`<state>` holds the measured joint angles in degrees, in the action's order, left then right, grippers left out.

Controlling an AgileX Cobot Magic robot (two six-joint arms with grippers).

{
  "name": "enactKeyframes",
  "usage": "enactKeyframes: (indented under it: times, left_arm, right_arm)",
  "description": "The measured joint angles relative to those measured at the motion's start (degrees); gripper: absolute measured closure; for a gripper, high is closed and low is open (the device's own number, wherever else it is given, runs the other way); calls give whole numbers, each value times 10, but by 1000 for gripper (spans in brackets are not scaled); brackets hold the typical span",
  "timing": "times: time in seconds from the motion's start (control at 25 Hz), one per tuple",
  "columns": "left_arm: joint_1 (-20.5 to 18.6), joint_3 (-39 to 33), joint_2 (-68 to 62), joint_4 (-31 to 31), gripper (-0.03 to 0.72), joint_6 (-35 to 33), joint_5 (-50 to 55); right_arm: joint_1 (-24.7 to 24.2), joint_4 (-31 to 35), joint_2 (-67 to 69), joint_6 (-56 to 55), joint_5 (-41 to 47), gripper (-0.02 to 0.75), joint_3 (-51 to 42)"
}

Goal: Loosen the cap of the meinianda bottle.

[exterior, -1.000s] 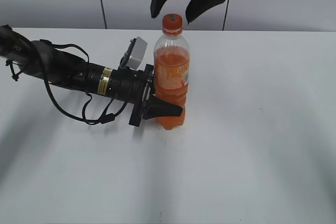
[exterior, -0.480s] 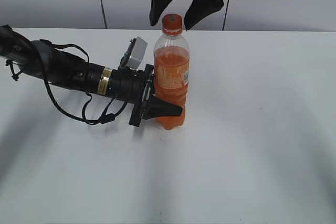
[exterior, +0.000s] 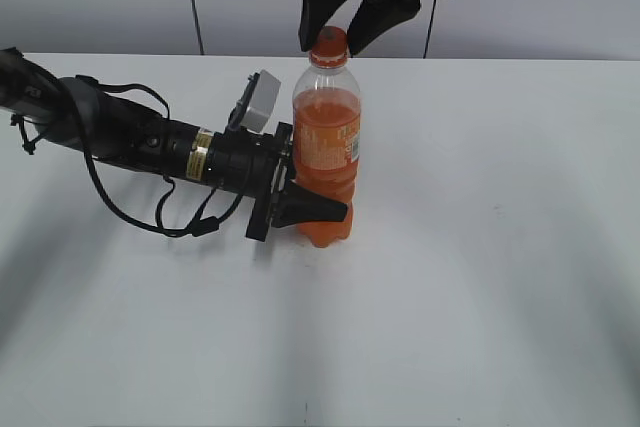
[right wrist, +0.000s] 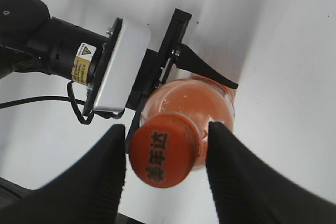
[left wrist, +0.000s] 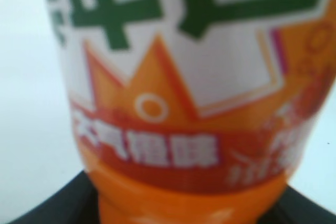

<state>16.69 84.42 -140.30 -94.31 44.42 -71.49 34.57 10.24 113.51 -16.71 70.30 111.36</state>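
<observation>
- Now, on the left, my left gripper [exterior: 300, 209] clamps the meinianda bottle [exterior: 326, 152] upright on the counter [exterior: 480, 247]; hold firm.
- Right gripper [right wrist: 167, 169] straddles the cap [right wrist: 164, 149], fingers part-open, seemingly not gripping; centre, squeeze, then twist.

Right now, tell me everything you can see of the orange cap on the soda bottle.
The cap is a small round orange screw cap, plastic by its look, with dark characters printed on its flat top. It sits on the neck of the upright bottle, not visibly lifted. The right pincer straddles it from above, one finger on each side, with thin gaps visible on both sides in the wrist view.
</observation>
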Motion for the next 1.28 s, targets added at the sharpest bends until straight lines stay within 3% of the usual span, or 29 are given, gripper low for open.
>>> enactKeyframes:
  times: [0.16,0.56,1.28]
  left_arm:
    - [0,0,0,1,294,1,0]
    - [0,0,0,1,294,1,1]
    - [-1,0,0,0,294,1,0]
  right_arm:
    - [0,-1,0,1,0,461,0]
    - [0,-3,0,43,-2,461,0]
    - [0,17,0,610,-3,465,1]
